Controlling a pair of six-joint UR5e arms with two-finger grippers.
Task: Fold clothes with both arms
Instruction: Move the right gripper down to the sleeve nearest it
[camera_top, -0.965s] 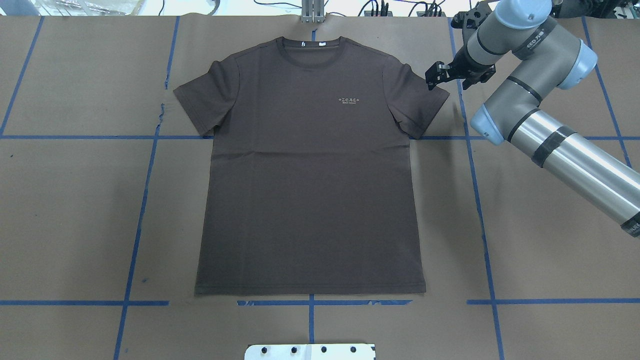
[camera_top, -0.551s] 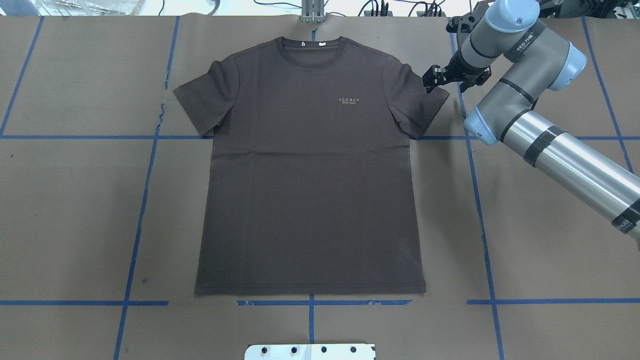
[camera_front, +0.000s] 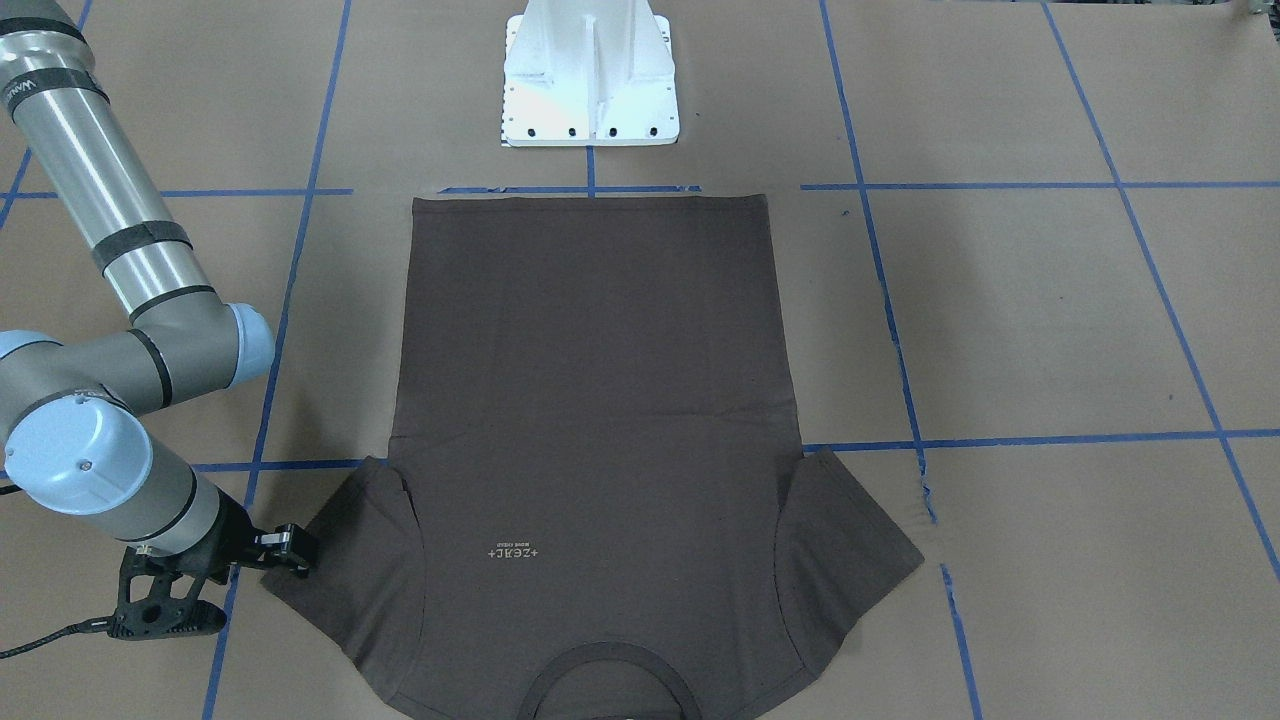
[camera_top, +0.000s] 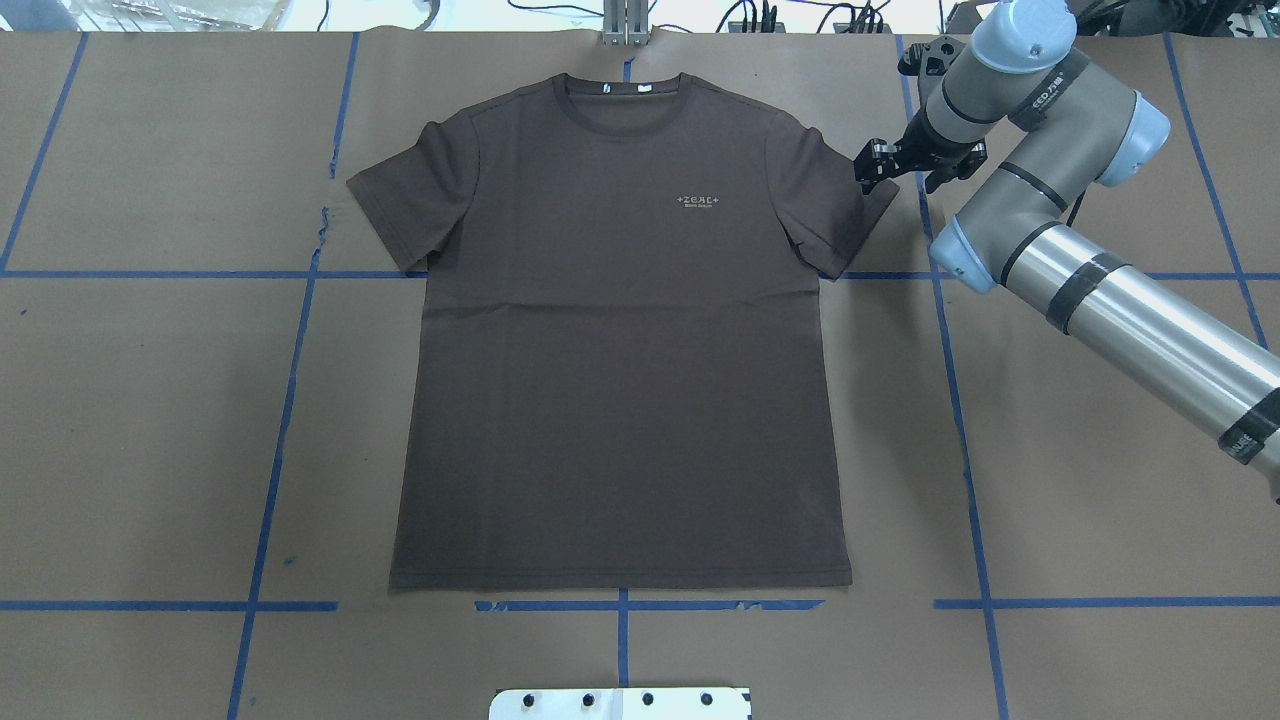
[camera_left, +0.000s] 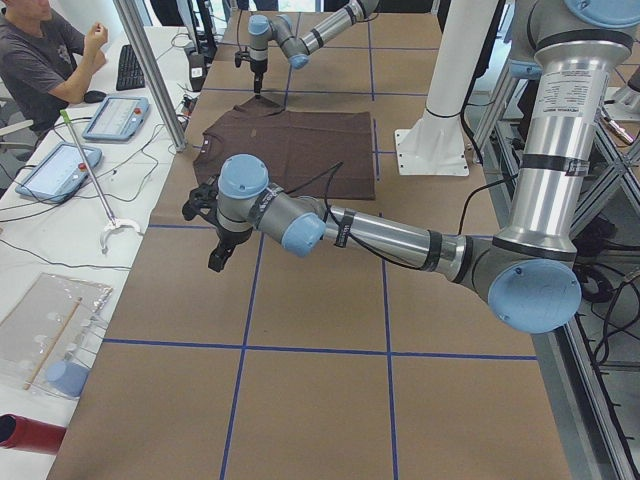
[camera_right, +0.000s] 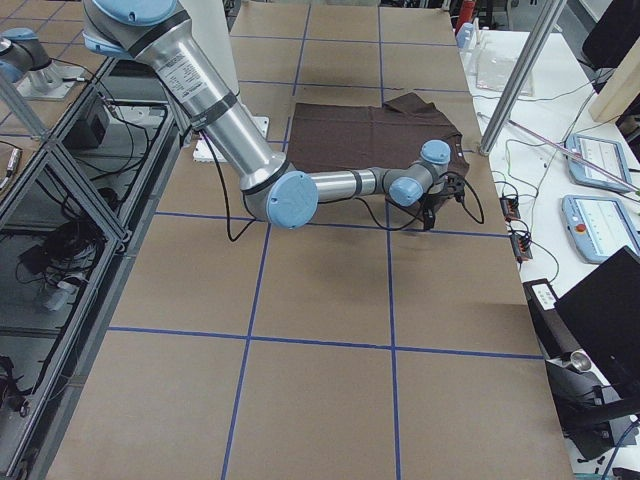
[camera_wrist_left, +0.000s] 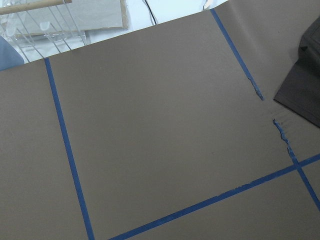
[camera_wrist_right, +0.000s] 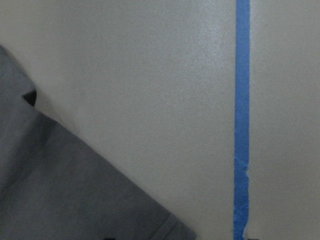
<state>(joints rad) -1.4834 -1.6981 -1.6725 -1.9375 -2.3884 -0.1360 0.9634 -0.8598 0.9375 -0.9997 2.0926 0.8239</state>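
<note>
One T-shirt (camera_top: 620, 340) lies flat on the bench (camera_top: 150, 420), its sleeve edge just at the right end effector (camera_top: 867, 167), which is open. Only the left side view shows the second, the left end effector (camera_left: 215, 260), far from the shirt, its opening unclear.

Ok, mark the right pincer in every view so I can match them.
Front-facing: right pincer lower left.
Overhead: right pincer upper right.
Exterior left: right pincer far away, top, left of centre.
Exterior right: right pincer right of centre, upper half.
Left wrist: not in it.
Right wrist: not clearly in it.
Shared landmark: the T-shirt sleeve beside it.
</note>
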